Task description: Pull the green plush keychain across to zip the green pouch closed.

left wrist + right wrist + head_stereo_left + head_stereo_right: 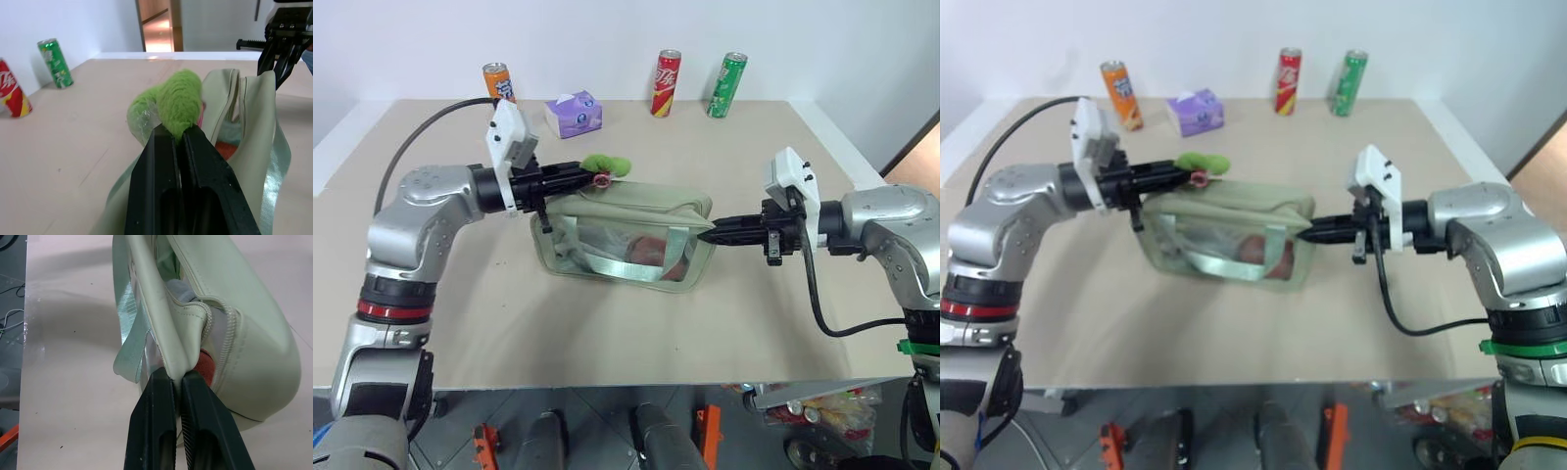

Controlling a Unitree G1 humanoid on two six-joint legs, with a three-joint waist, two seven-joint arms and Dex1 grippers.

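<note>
The pale green pouch lies in the middle of the table, its top zipper gaping, clear side panel and green strap facing me. My left gripper is shut on the green plush keychain at the pouch's left end; the lime fuzzy ring bulges just beyond the fingertips. At the pouch's right end my right gripper is shut on the pouch's end fabric, next to the zipper's end.
Along the table's far edge stand an orange can, a purple tissue box, a red can and a green can. Bare tabletop surrounds the pouch; the front edge lies near me.
</note>
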